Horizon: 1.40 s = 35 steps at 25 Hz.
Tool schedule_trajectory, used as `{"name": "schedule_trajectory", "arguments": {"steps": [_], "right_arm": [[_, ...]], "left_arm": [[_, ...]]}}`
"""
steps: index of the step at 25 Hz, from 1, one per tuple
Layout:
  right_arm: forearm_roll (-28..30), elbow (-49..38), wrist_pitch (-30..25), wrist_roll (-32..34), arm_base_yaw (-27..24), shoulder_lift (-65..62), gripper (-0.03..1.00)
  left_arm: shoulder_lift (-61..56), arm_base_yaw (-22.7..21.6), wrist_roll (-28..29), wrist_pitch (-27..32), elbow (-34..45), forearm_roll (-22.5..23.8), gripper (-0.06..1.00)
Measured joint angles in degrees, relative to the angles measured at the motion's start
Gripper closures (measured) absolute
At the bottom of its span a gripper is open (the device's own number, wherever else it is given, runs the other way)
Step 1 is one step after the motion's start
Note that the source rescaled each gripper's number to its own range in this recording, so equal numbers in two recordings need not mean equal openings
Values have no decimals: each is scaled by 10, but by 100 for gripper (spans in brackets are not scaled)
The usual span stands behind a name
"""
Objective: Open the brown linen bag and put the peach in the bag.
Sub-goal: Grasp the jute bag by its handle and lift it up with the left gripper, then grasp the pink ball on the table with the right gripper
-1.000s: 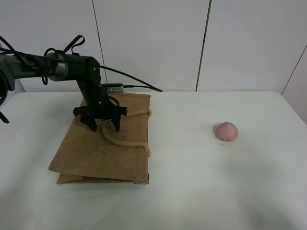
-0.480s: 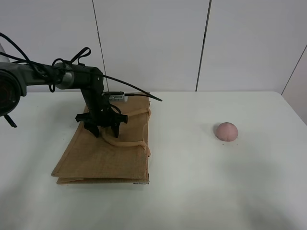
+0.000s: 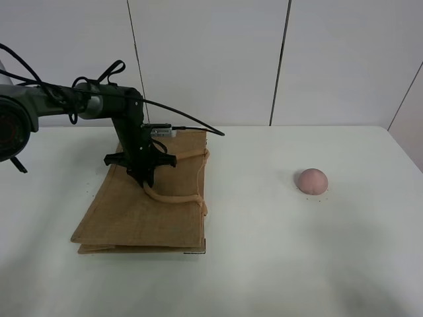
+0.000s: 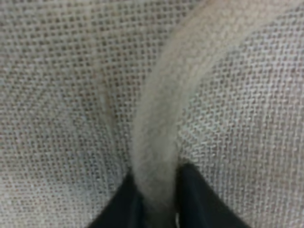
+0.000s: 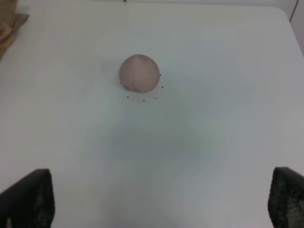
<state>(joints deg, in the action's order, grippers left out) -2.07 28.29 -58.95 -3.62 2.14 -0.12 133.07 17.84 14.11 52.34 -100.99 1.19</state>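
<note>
I am working on the opening step. The left tool [image 3: 147,177] is pinching the beige handle [image 4: 156,118] of the brown linen bag [image 3: 142,214]. In the left wrist view its two dark fingertips [image 4: 124,206] are sitting tight on either side of the cord, right down on the weave, so I am reading it as clamped narrow on the handle.

The bag is lying flat and closed on the left half of the surface [image 3: 264,257], with its handles and mouth edge facing the middle. The cloth is coarse, tan, open-woven jute. The handle is a paler, softer padded loop curving over the top panel. I am judging the fabric to be stiff enough to hold a gap once it is raised.

The peach [image 3: 312,180] is sitting untouched, well apart from the bag on the right side. It is small, round, dusty pink and matt.

The right tool [image 5: 156,199] is hanging above the surface with its fingers spread wide and nothing between them. The peach [image 5: 138,72] is lying ahead of it.

Next, I am thinking the left arm needs to lift the handle up and away from the lower panel so the mouth gapes. The lift should be slow, since the whole bag could drag or come up with it. Meanwhile the right tool needs to descend over the peach.
</note>
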Motion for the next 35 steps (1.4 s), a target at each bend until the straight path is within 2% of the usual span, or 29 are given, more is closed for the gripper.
{"name": "schedule_trajectory", "arguments": {"steps": [5, 11, 15, 24, 30, 35], "right_arm": [[0, 0, 0, 0, 0, 0, -3], [0, 0, 0, 0, 0, 0, -3], [0, 0, 0, 0, 0, 0, -3], [0, 0, 0, 0, 0, 0, -3], [0, 0, 0, 0, 0, 1, -3], [0, 32, 14, 0, 0, 102, -3]], "left_arm": [[-24, 0, -1, 52, -46, 2, 94], [-92, 0, -19, 140, -155, 2, 94], [-117, 0, -39, 147, -220, 2, 94], [-219, 0, -50, 148, -231, 2, 94], [-244, 0, -50, 148, -232, 2, 94], [-251, 0, -50, 148, -219, 1, 94]]}}
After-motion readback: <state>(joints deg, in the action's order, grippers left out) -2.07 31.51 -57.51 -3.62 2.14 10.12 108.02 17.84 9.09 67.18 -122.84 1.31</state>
